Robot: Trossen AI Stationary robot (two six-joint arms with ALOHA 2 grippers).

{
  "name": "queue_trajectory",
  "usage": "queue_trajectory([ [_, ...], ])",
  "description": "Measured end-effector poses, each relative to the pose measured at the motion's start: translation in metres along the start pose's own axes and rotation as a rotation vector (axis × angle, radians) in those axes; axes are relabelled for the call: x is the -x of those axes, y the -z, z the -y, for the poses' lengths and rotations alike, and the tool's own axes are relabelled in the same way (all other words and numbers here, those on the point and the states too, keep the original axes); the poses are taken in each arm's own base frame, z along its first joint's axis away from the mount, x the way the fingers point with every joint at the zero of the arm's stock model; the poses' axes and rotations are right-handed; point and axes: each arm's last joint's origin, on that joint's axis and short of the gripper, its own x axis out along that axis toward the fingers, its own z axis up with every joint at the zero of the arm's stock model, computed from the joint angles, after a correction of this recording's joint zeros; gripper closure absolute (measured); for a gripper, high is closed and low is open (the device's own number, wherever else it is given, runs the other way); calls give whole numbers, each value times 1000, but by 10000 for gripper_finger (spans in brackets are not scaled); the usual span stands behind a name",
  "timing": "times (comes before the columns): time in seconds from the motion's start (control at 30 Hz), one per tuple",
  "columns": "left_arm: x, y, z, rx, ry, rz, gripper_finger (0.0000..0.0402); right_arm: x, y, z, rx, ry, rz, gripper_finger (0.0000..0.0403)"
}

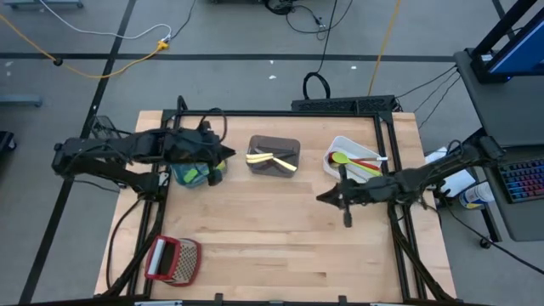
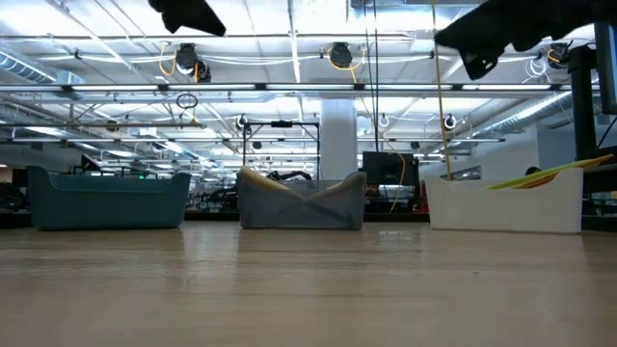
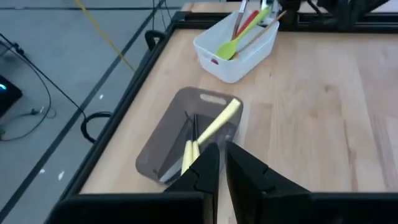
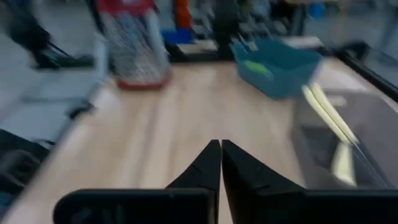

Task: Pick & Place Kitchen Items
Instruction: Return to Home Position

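the worktop (image 1: 280, 238) fills the middle of your high view. the left pincer (image 1: 228, 153) hangs left of centre, at the right edge of the teal bin (image 1: 177, 178), its fingers pressed together on nothing. the right pincer (image 1: 323, 198) hangs right of centre, just below the white bin (image 1: 340, 143), likewise closed and empty. the grey bin (image 1: 274, 139) sits upper centre, between the 2 others. the grater (image 1: 172, 259) lies lower left. yellow knives (image 1: 272, 159) lie in the grey bin. a green spatula (image 1: 340, 158) and a red utensil (image 1: 367, 161) lie in the white bin.
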Motion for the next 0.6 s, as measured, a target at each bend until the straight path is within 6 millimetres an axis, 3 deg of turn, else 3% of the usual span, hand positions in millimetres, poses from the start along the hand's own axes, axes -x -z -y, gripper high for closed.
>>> queue_trajectory([
  [0.33,6,59,-5,54,-6,173,369,32,24,16,-42,-57,144,394],
  [0.6,19,95,-9,87,-7,217,369,37,34,34,-138,21,156,394],
])
